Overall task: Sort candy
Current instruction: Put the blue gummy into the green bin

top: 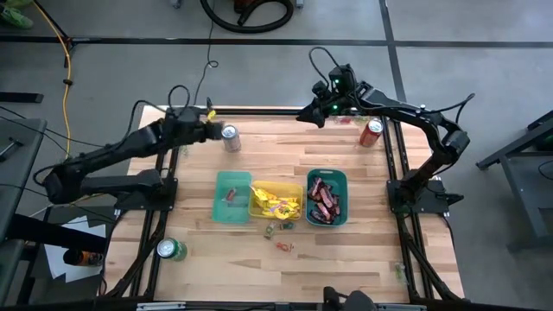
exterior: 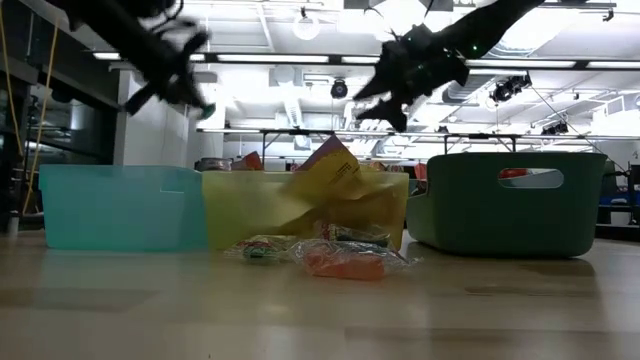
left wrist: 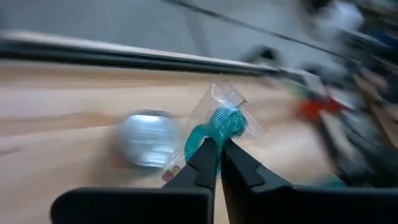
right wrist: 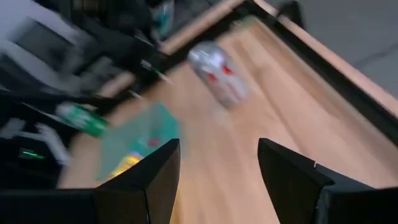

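My left gripper (left wrist: pixel 216 149) is shut on a teal candy (left wrist: pixel 219 123) in a clear wrapper, high above the table's far left part (top: pixel 209 121), beside a silver can (top: pixel 231 138). My right gripper (right wrist: pixel 217 168) stands open with nothing between its fingers, up over the far edge (top: pixel 307 113). Three bins sit in a row mid-table: a light teal one (top: pixel 226 207) with one piece, a yellow one (top: pixel 275 200) with yellow packets, and a dark teal one (top: pixel 327 197) with brown-and-red bars. A few loose candies (top: pixel 278 230) lie on the wood in front of them. My left gripper pinches the teal candy at its lower end (left wrist: pixel 205 138) between its two fingertips. The rest of the candy and its clear wrapper tail (left wrist: pixel 229 96) stick out past the fingertips. The candy is lifted clear of the table.
A red can (top: pixel 371 131) stands at the far right and a green can (top: pixel 171 250) at the near left. Black frame rails (top: pixel 393 164) run along the table's sides. Bare wood lies between the bins and the far edge.
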Tool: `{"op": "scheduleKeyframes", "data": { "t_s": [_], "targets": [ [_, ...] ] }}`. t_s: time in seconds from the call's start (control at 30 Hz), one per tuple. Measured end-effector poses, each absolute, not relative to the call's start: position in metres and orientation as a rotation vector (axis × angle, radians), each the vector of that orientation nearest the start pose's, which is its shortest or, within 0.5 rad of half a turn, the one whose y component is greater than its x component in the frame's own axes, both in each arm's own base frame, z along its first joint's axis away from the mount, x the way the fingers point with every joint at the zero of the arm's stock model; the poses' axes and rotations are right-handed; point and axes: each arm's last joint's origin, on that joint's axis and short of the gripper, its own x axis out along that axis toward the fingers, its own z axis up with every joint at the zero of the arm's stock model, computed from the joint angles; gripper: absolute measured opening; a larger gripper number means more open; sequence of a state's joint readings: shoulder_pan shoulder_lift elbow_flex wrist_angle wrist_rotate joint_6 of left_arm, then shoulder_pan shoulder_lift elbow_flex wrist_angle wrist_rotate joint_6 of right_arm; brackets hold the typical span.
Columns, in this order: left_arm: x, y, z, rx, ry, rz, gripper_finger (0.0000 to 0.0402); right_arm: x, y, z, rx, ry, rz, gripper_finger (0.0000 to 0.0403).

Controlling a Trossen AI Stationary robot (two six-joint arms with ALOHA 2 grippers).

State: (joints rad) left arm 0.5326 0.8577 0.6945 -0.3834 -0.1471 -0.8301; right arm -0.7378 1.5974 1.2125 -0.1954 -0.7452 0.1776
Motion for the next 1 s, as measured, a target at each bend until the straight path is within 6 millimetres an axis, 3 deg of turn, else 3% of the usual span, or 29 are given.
{"op": "scheduleKeyframes", "data": {
  "t_s": [0.17,0.43,0.57,0.77,1.0],
  "targets": [
    [0.184,0.063,0.28,-0.769,0.278,0.506,0.0,0.286,-0.212,0.296,0.617,0.362,0.068,0.0211],
    [0.219,0.008,0.239,-0.595,0.654,0.251,0.0,0.32,-0.165,0.331,0.538,0.351,0.232,0.0211],
    [0.217,-0.013,0.224,-0.55,0.817,0.209,0.0,0.333,-0.141,0.347,0.554,0.357,0.245,0.0211],
    [0.197,-0.038,0.212,-0.44,1.017,0.247,0.0002,0.343,-0.107,0.366,0.528,0.425,0.175,0.0211],
    [0.192,-0.05,0.212,-0.399,0.993,0.311,0.006,0.342,-0.081,0.385,0.48,0.519,0.126,0.0211]
  ]
}}
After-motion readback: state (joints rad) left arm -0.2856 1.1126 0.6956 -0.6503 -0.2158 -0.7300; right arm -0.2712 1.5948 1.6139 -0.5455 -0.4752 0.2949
